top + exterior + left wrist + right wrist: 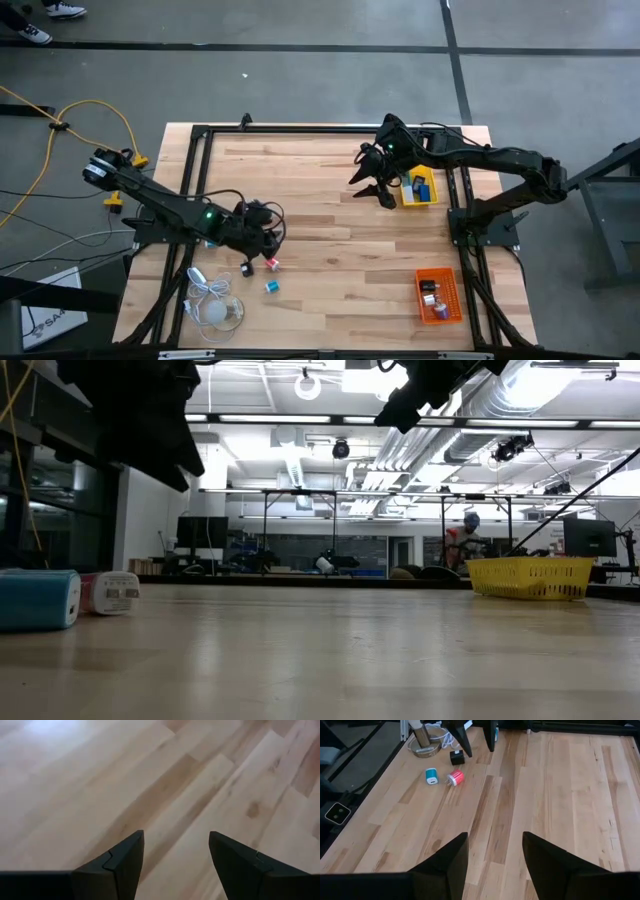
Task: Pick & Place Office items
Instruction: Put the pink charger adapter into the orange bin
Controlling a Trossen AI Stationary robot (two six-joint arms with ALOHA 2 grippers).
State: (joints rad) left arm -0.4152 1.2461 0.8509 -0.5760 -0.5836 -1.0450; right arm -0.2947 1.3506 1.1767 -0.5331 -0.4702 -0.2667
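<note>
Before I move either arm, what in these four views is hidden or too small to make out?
- Contents of the orange plastic tray: high view, too small to name.
- Items in the yellow plastic tray: high view partly blocked by the right gripper; low view shows only its mesh wall.
- Small black piece: high view, too small to identify.
- Left gripper: left wrist view shows only bare wood.

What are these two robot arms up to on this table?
They are sorting small office items into trays. Right now neither holds anything: the left hand hangs open near the loose teal, red and black pieces, and the right hand hangs open beside the yellow tray. The orange tray already holds a few.
</note>
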